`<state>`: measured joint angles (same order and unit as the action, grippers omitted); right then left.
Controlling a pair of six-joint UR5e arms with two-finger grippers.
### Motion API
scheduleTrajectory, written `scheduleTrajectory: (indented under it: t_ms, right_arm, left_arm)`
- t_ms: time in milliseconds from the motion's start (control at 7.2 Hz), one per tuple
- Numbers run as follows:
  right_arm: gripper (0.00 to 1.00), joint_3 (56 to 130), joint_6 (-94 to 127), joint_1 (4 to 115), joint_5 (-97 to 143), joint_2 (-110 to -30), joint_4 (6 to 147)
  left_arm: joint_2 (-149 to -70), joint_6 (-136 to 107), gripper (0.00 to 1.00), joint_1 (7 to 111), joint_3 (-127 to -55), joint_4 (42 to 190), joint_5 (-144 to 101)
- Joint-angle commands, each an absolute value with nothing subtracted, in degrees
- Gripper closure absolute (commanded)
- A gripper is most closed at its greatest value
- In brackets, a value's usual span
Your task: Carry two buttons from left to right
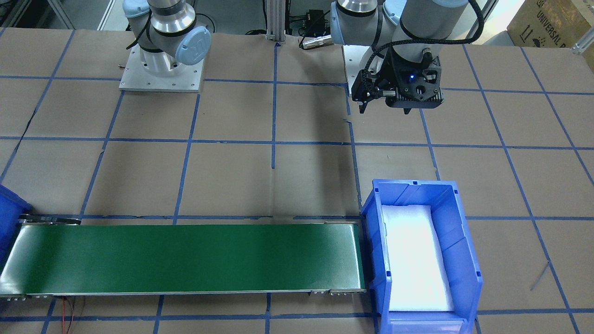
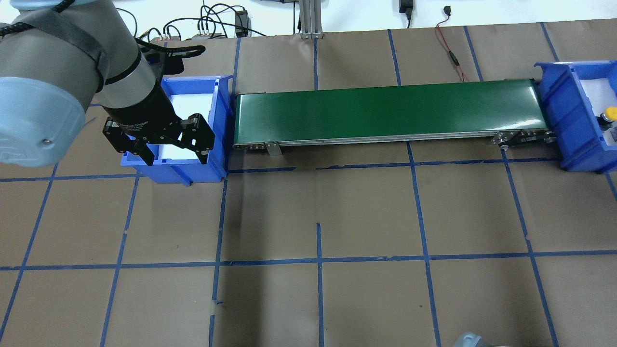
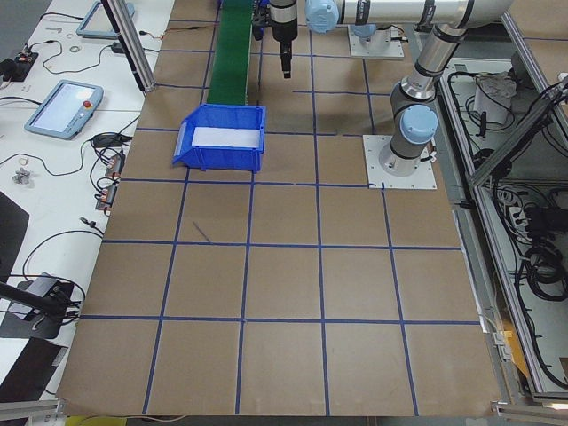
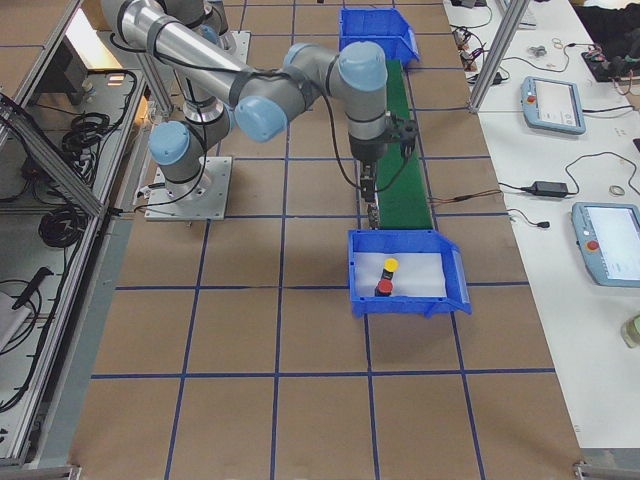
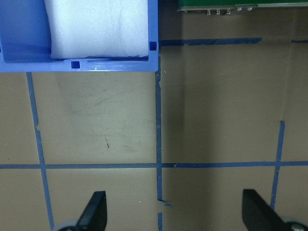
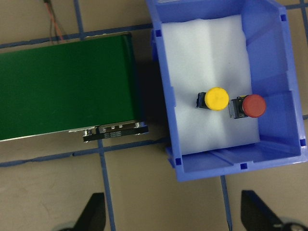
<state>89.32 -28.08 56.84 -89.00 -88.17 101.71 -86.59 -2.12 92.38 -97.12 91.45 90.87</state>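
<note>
Both buttons sit on white foam in the right blue bin (image 6: 284, 144): the yellow-capped button (image 6: 216, 98) beside the red-capped button (image 6: 253, 106), each on a dark base. The exterior right view shows the same yellow button (image 4: 391, 265) and red button (image 4: 383, 288). My right gripper (image 6: 173, 216) hovers open and empty above the bin's near wall, by the conveyor's end. My left gripper (image 2: 159, 144) hangs open and empty near the left blue bin (image 2: 219, 120), over bare table on the robot's side of it (image 5: 173, 214). That bin holds only white foam.
A green conveyor belt (image 2: 385, 113) runs between the two bins. The table (image 2: 337, 217) is brown paper with a blue tape grid. Cables (image 2: 212, 24) lie along the far edge. The arm bases (image 1: 162, 69) stand at the robot's side.
</note>
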Motion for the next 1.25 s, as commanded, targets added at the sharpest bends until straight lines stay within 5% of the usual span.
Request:
scheduleTrajectory:
  t_ms: [0,417,1111]
  right_arm:
    - [0.0,88.95,-26.29,70.17,-92.81,-92.19,94.09]
    - [0.0,89.47,-20.34,89.42,-92.46,-90.01,90.61]
    - [0.0,89.74,-4.31,91.67,-86.92,-87.89,91.05]
  left_arm:
    - [-86.66,-2.2,0.0,92.37,-97.03,91.49,91.05]
    - [-86.66,-2.29,0.0,92.46,-96.16,91.23,90.97]
    - [-86.57,-2.37,0.0,92.46,-95.45,91.23,90.88]
